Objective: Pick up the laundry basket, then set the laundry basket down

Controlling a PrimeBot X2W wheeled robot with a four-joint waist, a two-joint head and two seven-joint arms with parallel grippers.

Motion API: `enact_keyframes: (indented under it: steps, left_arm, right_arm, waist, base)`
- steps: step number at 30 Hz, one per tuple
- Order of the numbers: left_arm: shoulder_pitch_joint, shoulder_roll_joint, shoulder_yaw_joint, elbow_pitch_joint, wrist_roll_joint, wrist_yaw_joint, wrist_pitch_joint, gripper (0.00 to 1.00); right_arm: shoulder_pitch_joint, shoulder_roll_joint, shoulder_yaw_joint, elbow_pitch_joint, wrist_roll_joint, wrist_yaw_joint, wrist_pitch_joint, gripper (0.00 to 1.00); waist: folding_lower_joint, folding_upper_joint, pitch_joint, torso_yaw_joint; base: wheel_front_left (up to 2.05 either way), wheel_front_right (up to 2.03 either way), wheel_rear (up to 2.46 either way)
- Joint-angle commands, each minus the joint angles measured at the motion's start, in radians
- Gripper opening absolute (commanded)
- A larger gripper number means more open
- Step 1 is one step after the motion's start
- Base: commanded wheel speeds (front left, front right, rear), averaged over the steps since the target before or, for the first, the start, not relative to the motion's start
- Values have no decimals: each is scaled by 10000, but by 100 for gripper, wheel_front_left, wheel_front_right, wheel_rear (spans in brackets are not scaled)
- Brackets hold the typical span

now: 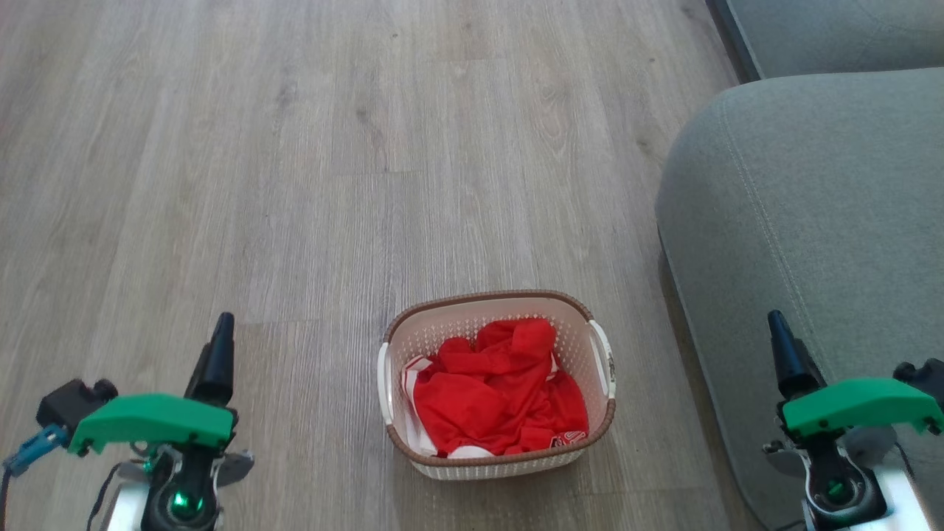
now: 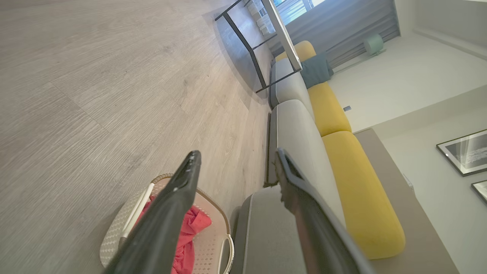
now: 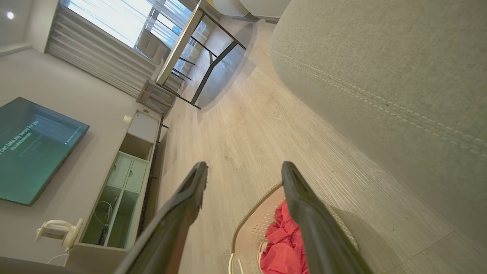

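- The laundry basket (image 1: 459, 325) stands upright on the floor (image 1: 295, 184). It is a small rounded-rectangular tub of cream-white perforated plastic with a brown woven-look rim and a white handle (image 1: 383, 383) on each short side.
- A crumpled red garment (image 1: 501, 391) with white trim lies inside the basket.
- The left gripper (image 2: 239, 156) hangs to the left of the basket, clear of it. Its two long dark fingers (image 2: 171, 213) are spread apart with nothing between them.
- The right gripper (image 3: 244, 167) hangs on the basket's other side, apart from it. Its fingers are likewise parted and empty.
- A sofa (image 1: 811, 221) sits just right of the basket, with a strip of floor between them. Its seat is rounded grey woven fabric with stitched seams, and its back cushions (image 2: 361, 190) are yellow.
- The floor is matte grey-brown wood-grain planking.
- Well beyond the basket stands a table (image 3: 182, 42) with a pale top and thin dark metal legs, in front of curtained windows.
- On the wall facing the sofa, a flat television (image 3: 30, 148) hangs above a low pale cabinet (image 3: 125, 182) with open compartments.
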Motion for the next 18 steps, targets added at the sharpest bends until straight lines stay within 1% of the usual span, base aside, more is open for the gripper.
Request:
enact_keyframes:
  steps: [1,18]
  left_arm:
    - [-692,292,33,-289,315,14,-142,100]
    - [-1172,696,-564,54,2216,213,-654,100]
  right_arm:
    - [-624,-287,94,-278,-354,-5,-139,100]
    - [-1085,-507,510,71,-2495,-7,-665,100]
  waist:
    - [0,-1,6,-1]
    - [0,-1,-6,-20]
  base:
    - [0,0,0]
    - [0,0,0]
